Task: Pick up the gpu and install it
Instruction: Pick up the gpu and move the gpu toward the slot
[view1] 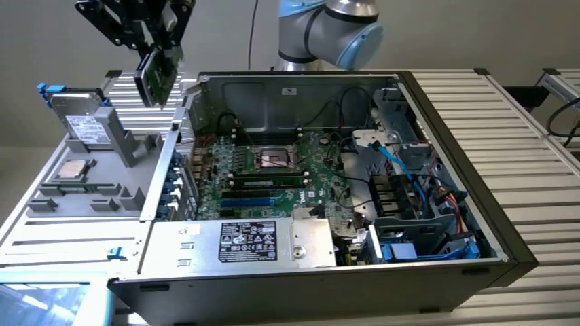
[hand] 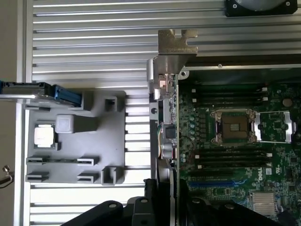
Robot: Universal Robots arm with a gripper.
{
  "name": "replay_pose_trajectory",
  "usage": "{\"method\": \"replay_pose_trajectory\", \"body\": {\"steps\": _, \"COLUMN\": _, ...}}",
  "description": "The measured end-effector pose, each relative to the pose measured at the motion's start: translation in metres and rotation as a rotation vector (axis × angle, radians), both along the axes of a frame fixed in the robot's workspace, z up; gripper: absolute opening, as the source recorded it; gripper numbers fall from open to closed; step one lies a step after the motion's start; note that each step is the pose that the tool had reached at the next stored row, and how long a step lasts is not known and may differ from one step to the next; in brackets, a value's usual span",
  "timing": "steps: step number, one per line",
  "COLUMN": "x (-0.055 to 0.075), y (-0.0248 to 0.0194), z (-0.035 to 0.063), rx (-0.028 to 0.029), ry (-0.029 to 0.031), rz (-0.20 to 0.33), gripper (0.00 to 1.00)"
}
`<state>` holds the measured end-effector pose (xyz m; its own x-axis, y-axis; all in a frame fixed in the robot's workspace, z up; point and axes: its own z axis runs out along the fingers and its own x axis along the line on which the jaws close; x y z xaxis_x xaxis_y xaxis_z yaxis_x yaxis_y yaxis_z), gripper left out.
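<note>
**A:** What is being gripped by the tool (view1: 159, 47) just now?

**B:** The gpu (view1: 157, 80) is being pinched between the tool's fingers, which are being pressed against its two flat faces. Nothing else is being touched. The card is being hung on edge in the air. Its silver end bracket (hand: 175, 47) is being carried at the end away from the fingers.

**A:** Why is it being held that way?

**B:** Probably the faces are being clamped so that the card's edges are left free. An on-edge hold also suits a slot that takes a card upright.

**A:** What is lying directly beneath the tool?

**B:** The card is being held roughly over the line where the gray holder (view1: 100, 187) meets the wall of the computer case (view1: 263, 102). On one side of the held card, a processor chip (view1: 76, 170) and a hard drive (view1: 80, 121) are being kept in the holder's recesses. They are presumably being staged there so that each part sits in a known place.

**A:** And farther from the tool?

**B:** On the other side, the motherboard (view1: 299, 173) is lying flat in the opened case, well below the card. Its blue slots (view1: 249, 202) are being left unoccupied, so the lift looks done and the installing not yet. Beyond them the power supply (view1: 240, 242) is mounted. Everything is being carried by the slatted worktop (view1: 544, 136).
</note>
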<state>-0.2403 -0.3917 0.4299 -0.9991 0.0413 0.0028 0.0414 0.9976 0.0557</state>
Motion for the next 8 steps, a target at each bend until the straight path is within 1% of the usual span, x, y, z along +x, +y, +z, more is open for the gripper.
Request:
{"method": "replay_pose_trajectory", "body": {"steps": 2, "x": 0.009, "y": 0.0000, "z": 0.0001, "rx": -0.0004, "ry": 0.0002, "rz": 0.000, "gripper": 0.29}}
{"method": "replay_pose_trajectory", "body": {"steps": 8, "x": 0.036, "y": -0.0001, "z": 0.0001, "rx": -0.0041, "ry": 0.0005, "rz": 0.000, "gripper": 0.29}}
